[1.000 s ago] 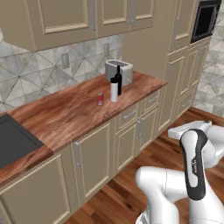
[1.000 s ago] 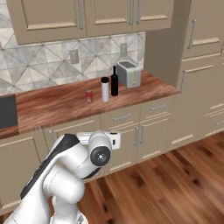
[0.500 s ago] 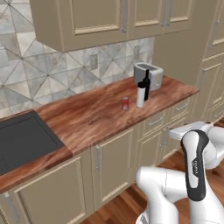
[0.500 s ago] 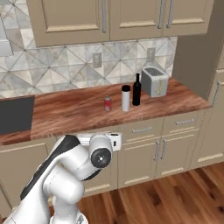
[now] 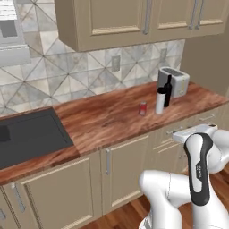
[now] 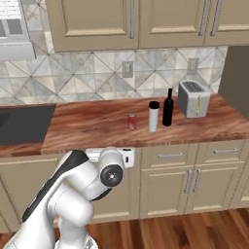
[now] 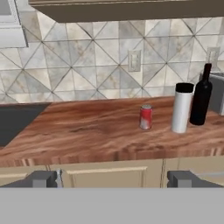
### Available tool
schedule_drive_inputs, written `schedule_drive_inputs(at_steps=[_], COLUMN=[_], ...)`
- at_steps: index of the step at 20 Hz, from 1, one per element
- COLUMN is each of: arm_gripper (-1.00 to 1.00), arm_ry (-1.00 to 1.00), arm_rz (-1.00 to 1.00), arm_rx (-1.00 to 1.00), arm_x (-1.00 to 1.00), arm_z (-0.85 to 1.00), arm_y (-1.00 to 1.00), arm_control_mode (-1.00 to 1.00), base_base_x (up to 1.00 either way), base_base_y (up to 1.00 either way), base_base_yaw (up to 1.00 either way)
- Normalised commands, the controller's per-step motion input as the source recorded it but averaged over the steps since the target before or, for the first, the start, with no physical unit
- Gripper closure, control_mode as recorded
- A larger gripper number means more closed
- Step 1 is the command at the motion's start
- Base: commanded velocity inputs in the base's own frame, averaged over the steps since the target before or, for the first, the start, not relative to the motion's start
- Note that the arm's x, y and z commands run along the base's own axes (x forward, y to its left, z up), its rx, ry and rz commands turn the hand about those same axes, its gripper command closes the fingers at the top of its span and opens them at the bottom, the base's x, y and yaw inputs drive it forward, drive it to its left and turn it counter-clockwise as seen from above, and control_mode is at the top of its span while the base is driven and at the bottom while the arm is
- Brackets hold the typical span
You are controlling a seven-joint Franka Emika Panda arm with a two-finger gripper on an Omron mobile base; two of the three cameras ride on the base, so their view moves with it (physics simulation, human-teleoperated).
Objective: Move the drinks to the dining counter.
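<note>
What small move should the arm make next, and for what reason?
Probably reach forward toward the red can. The open end effector is level with the counter edge, short of the drinks and holding nothing. The can stands upright, nearest and apart from the pale-grey cylinder and black bottle, so it looks the easiest to take first.

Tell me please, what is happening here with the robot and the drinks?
The robot faces a wood counter with its gripper open and empty, short of the counter's edge. Three drinks stand upright there: a red can, a pale-grey cylinder with black cap and a black bottle, beside a toaster. None has been picked up yet.
</note>
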Motion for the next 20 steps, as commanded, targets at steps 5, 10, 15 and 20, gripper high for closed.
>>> schedule_drive_inputs(at_steps=[5, 10, 15, 20], arm_gripper=[-1.00, -1.00, -1.00, -1.00], arm_ry=[0.00, 0.00, 0.00, 0.00], arm_rz=[0.00, 0.00, 0.00, 0.00], arm_rx=[0.00, 0.00, 0.00, 0.00], arm_x=[0.00, 0.00, 0.00, 0.00], arm_z=[0.00, 0.00, 0.00, 0.00], arm_y=[0.00, 0.00, 0.00, 0.00], arm_control_mode=[1.00, 1.00, 1.00, 1.00], base_base_x=[0.13, 0.10, 0.11, 0.21], base_base_y=[-0.58, -0.65, -0.62, -0.47], base_base_yaw=[0.29, 0.28, 0.28, 0.27])
